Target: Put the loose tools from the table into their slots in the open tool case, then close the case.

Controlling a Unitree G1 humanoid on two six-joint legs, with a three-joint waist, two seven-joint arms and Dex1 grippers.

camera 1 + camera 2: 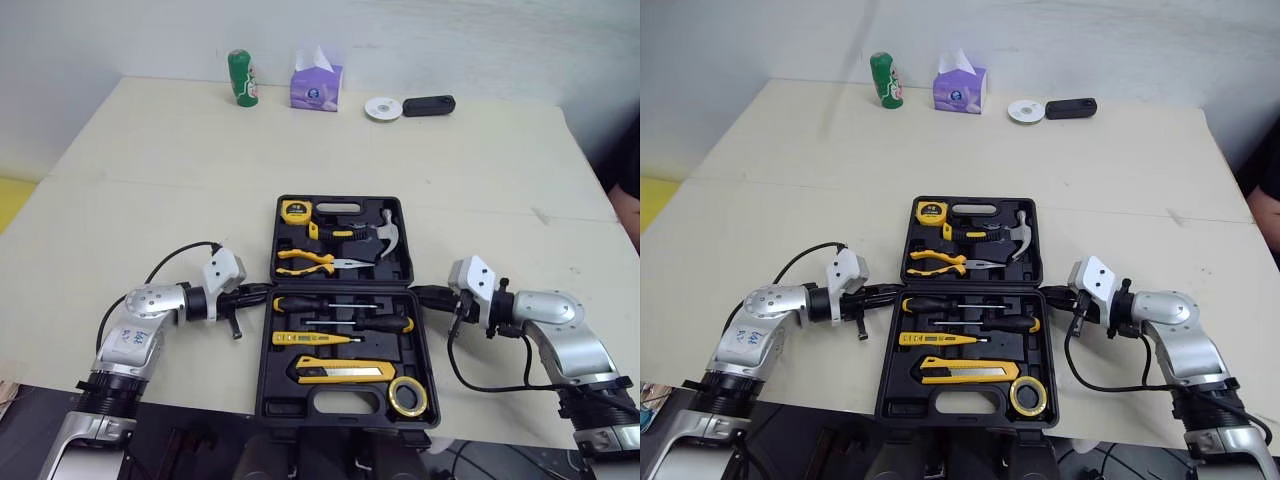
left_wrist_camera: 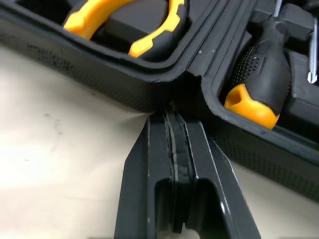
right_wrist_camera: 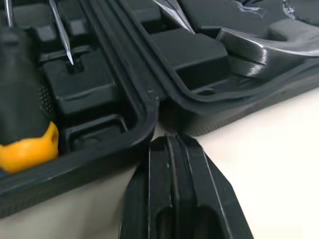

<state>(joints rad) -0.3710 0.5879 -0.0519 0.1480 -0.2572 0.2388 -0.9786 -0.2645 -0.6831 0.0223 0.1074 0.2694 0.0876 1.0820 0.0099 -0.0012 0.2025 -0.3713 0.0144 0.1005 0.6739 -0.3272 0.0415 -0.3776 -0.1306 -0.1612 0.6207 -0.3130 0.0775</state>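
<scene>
Between left fingers (image 1: 250,293) and right fingers (image 1: 432,295) sits the open tool case (image 1: 285,405), green can (image 1: 241,78) far beyond; both pairs pinched shut, pointing inward.

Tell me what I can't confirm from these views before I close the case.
- Tool seating: too small to judge in the head views; the wrist views' edges cut off the pliers and hammer.
- Contact: whether the left gripper or right gripper touches the tool case is unclear in the wrist views, black fingertips against black case.
- Yellow tape roll: too small in the head views to tell whether it sits below the rim.
</scene>
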